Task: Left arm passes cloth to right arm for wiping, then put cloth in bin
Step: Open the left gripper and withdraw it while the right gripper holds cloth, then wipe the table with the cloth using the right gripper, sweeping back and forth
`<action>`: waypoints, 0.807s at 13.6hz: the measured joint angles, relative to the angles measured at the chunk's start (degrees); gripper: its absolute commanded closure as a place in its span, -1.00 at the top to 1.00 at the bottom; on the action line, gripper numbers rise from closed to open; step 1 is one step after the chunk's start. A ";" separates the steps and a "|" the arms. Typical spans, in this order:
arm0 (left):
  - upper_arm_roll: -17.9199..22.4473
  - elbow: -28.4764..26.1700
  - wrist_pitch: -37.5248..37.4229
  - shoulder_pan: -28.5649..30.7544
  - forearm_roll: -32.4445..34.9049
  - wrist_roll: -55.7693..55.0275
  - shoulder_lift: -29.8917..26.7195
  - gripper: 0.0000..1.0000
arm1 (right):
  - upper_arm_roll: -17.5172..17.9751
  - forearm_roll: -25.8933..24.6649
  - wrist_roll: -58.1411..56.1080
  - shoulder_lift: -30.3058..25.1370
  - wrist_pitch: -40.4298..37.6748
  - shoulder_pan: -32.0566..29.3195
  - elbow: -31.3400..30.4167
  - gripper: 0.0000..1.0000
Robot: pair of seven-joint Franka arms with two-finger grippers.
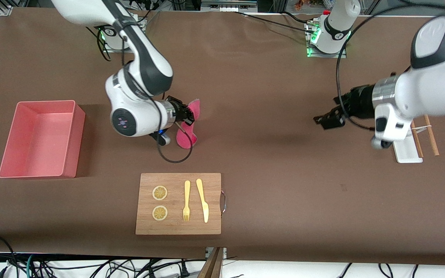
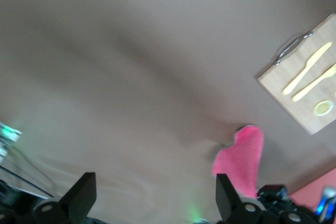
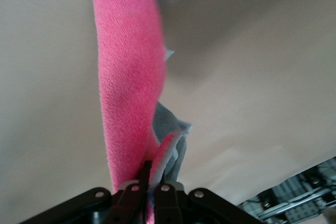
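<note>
My right gripper (image 1: pixel 185 117) is shut on the crimson-pink cloth (image 1: pixel 189 124) and holds it above the brown table, between the bin and the table's middle. The cloth hangs folded from the jaws, and its grey underside (image 3: pixel 167 124) shows in the right wrist view beside the pink side (image 3: pixel 126 77). My left gripper (image 1: pixel 325 120) is open and empty, in the air over the table toward the left arm's end; its fingers (image 2: pixel 84 195) stand wide apart, and the cloth (image 2: pixel 242 158) shows farther off in that view. The salmon-pink bin (image 1: pixel 12 148) stands empty at the right arm's end.
A wooden board (image 1: pixel 213 181) with a metal handle lies nearer the front camera, bearing a yellow fork (image 1: pixel 186 200), a yellow knife (image 1: pixel 202 199) and two lemon slices (image 1: pixel 160 193). A small white board (image 1: pixel 408 152) with wooden legs sits under the left arm.
</note>
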 measured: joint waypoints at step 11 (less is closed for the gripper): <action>0.09 -14.40 5.79 5.77 21.88 43.63 -10.85 1.00 | -2.19 -16.79 -18.37 6.33 3.18 -4.39 0.02 -1.00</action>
